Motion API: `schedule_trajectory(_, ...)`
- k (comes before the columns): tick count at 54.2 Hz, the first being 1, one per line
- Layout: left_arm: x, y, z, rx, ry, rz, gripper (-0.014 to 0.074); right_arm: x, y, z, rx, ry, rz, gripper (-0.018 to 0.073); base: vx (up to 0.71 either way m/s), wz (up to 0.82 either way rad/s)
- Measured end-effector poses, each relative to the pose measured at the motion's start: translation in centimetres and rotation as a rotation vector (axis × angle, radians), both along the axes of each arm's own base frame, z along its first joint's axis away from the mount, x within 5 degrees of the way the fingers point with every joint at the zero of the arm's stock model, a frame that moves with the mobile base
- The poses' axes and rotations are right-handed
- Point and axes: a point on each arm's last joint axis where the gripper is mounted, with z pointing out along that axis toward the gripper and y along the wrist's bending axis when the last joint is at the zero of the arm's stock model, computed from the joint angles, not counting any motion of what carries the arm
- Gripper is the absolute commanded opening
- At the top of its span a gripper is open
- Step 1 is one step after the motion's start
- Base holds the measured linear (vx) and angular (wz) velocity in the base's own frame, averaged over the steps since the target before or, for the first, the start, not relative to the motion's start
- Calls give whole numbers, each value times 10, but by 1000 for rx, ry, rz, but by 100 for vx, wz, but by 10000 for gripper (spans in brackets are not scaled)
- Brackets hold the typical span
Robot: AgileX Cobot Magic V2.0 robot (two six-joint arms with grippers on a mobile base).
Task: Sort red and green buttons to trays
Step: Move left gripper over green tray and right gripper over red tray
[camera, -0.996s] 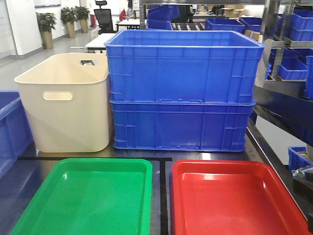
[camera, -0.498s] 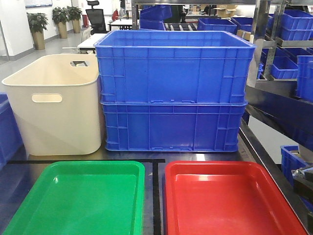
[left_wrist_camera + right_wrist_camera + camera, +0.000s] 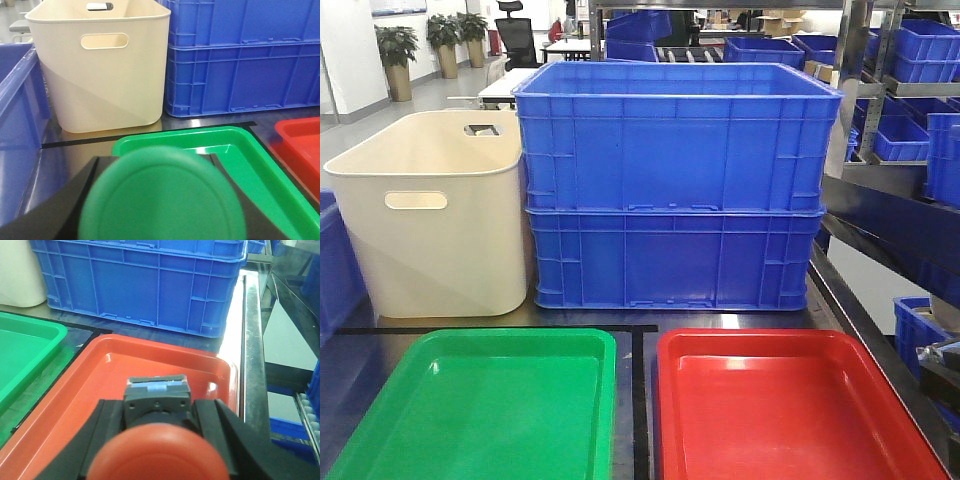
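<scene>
Nearest to us in the left wrist view, the left claw (image 3: 160, 170) is closed on the green button (image 3: 162, 200). Its smooth, round mushroom cap is blurred, fills the lower frame and hides its body. Black fingers (image 3: 92, 175) flank the cap, and the far end of the green tray (image 3: 490, 420) lies behind it.

In the right wrist view, the right claw (image 3: 161, 415) grips the red button (image 3: 160, 452). The domed red cap faces the camera and the blocky grey body (image 3: 157, 397) sits behind it, pinched between two black fingers (image 3: 215, 422). A small blue strip crosses the top of the body; we can read no writing on it. The floor of the red tray (image 3: 790, 420) spreads out behind this button.

Both trays are shallow, glossy plastic rectangles with rounded corners and raised rims, and their floors shine under the lights. The red tray lies just right of the green tray, apart from it, on the dark reflective desk (image 3: 690, 318). A black tape line (image 3: 638, 400) runs between them.

Left of the green tray stands a blue crate (image 3: 15, 125), of which we see only one wall. Beyond the green tray stands a matte cream tub (image 3: 440, 250) with rounded corners and oval handle slots; its contents are hidden. Beyond the green tray and to the right, two ribbed blue crates are stacked, the upper crate (image 3: 675, 140) on the lower crate (image 3: 670, 260), just beside the tub. We cannot see inside either.

Farthest from the green tray are shelves of blue bins (image 3: 920, 50), potted plants (image 3: 395, 45) and an office chair (image 3: 520, 25).
</scene>
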Motion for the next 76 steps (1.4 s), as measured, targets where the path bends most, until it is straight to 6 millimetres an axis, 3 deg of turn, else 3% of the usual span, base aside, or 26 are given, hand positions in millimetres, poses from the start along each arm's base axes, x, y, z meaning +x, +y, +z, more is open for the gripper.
schedule_trajectory(18, 0, 0, 0, 0, -2, 0, 0, 0, 0, 0, 0, 0, 0, -9, 0, 0)
schedule_trajectory(26, 1, -2, 8, -20, -89, -19, 0, 1, 0, 2, 2, -18, -6, -9, 0, 0)
schedule_trajectory(37, 23, -11, 12, -34, -147, -56, 0, 11, 3, -2, 57, -8, 1, -9, 0, 0)
schedule_trajectory(50, 79, -51, -17, -12, -25, -175, 0, 43, 13, -20, 88, 57, 87, -9, 0, 0)
schedule_trajectory(59, 117, -74, -60, 17, 107, -216, 2, 79, 21, -50, 95, 134, 138, -6, 0, 0)
schedule_trajectory(67, 134, -80, -93, 10, 230, -202, 7, 97, 22, -69, 98, 172, 141, 1, 0, 0)
schedule_trajectory(76, 143, -84, -116, -3, 311, -189, 50, 110, 23, -89, 70, 232, 152, 24, 0, 0)
